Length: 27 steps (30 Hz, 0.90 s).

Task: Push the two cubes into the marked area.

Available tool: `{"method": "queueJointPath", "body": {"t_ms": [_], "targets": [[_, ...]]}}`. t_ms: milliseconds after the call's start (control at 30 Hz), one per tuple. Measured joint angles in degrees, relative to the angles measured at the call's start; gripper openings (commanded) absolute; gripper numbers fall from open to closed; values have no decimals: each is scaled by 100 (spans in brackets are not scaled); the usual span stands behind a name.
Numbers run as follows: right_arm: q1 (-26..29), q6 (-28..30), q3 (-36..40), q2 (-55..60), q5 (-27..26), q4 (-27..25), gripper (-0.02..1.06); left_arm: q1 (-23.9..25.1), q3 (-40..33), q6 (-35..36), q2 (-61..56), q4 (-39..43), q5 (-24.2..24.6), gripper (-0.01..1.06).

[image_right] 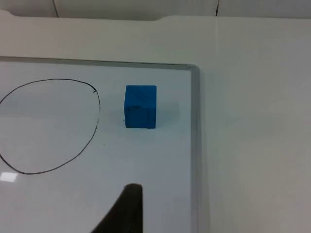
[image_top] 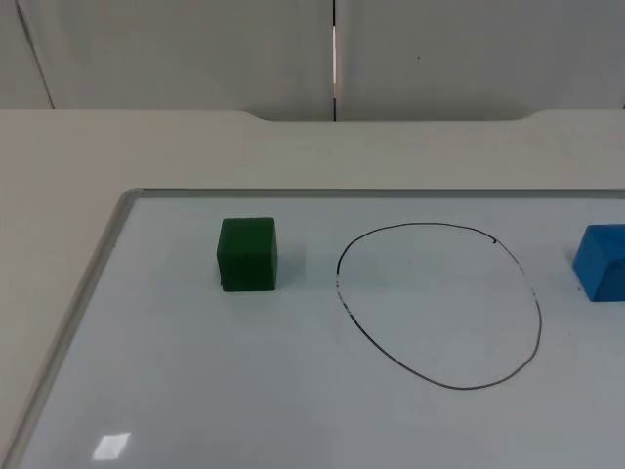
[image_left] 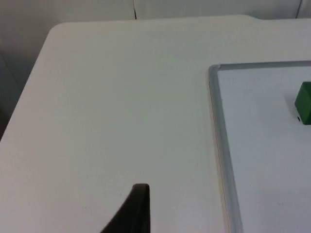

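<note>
A green cube (image_top: 246, 254) sits on the whiteboard, left of a hand-drawn black oval (image_top: 439, 303). A blue cube (image_top: 601, 262) sits to the right of the oval, a short gap from its line. Both cubes are outside the oval. The left wrist view catches the green cube's edge (image_left: 304, 103) past the board's frame. My left gripper (image_left: 138, 208) hangs over the bare table left of the board. My right gripper (image_right: 129, 208) is above the board, nearer than the blue cube (image_right: 141, 107) and beside the oval (image_right: 48, 126). Neither gripper touches a cube.
The whiteboard's grey frame (image_top: 98, 264) runs along its left and far sides. The frame's right side (image_right: 194, 121) passes close to the blue cube. The white table top (image_top: 293, 151) lies around the board. A grey partition wall (image_top: 195, 49) closes the far side.
</note>
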State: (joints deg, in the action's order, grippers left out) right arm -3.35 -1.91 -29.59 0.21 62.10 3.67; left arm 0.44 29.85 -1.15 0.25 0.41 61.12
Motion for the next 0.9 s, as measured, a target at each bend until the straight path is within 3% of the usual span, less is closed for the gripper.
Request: {"method": "queueJointPath", "body": {"t_ms": [167, 467, 900], "targets": [[0, 0, 0, 0, 0, 0, 105, 0, 233, 0, 261, 0, -108, 105], [0, 0, 0, 0, 0, 0, 105, 0, 453, -10, 1278, -82, -743, 97], [0, 0, 0, 0, 0, 0, 105, 0, 477, -357, 2205, -695, -1573, 96]]}}
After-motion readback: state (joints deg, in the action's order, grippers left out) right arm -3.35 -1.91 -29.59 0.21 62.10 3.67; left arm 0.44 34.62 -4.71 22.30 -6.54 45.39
